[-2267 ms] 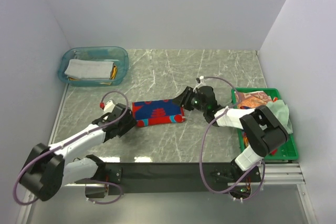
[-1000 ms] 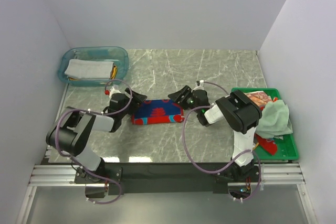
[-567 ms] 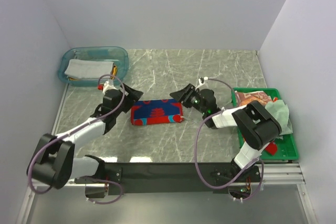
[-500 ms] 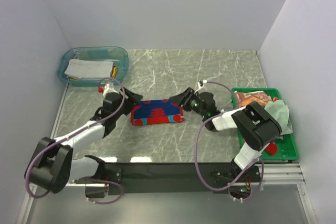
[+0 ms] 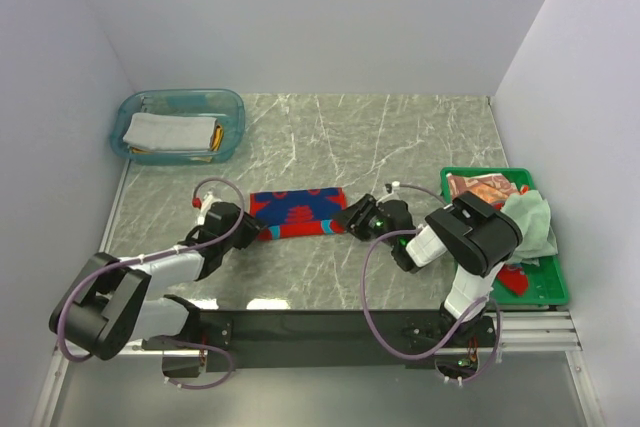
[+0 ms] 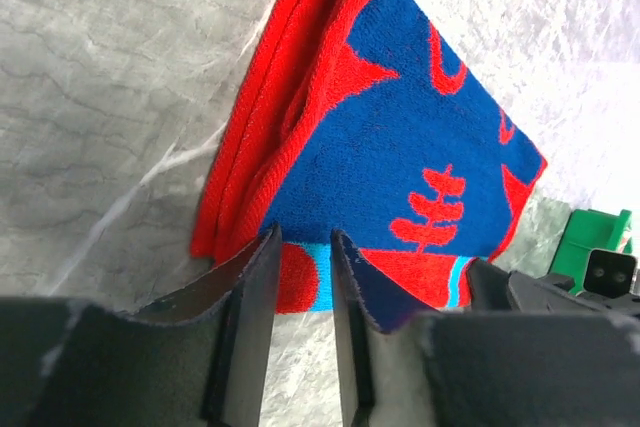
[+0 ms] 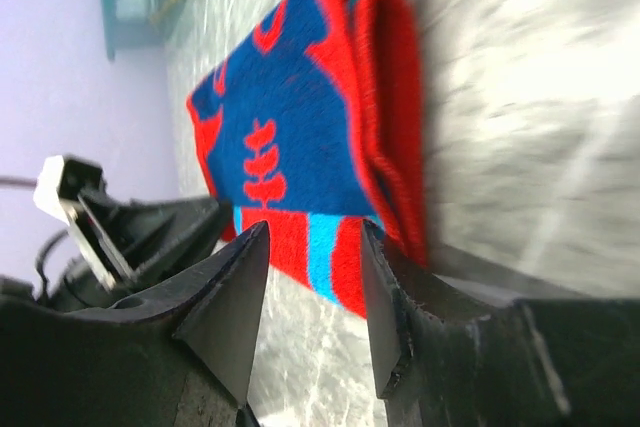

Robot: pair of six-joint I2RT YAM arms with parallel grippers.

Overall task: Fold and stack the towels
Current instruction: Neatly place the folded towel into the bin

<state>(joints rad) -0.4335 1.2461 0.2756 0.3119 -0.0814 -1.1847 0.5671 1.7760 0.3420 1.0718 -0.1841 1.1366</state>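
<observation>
A red towel with blue patterns and a teal stripe [image 5: 298, 211] lies folded flat on the marble table [image 5: 400, 137]. My left gripper [image 5: 252, 226] sits low at its near-left corner. In the left wrist view that gripper [image 6: 303, 247] stands narrowly open, with the towel's [image 6: 400, 137] near edge just at the fingertips. My right gripper [image 5: 348, 219] is at the near-right corner. In the right wrist view it [image 7: 310, 247] is open wider, and the striped edge of the towel [image 7: 290, 147] lies between its tips. A grey-white towel [image 5: 168, 132] rests folded in the tub.
The clear teal tub [image 5: 232, 107] stands at the back left. A green crate [image 5: 545, 292] at the right edge holds an orange-brown towel [image 5: 484, 187] and a pale green towel [image 5: 532, 219]. White walls close in on the table's left, back and right.
Both grippers have dropped from the towel's far corners to its near corners. The left jaws have narrowed a lot, the right ones have not. The towel has stayed about where it was.
</observation>
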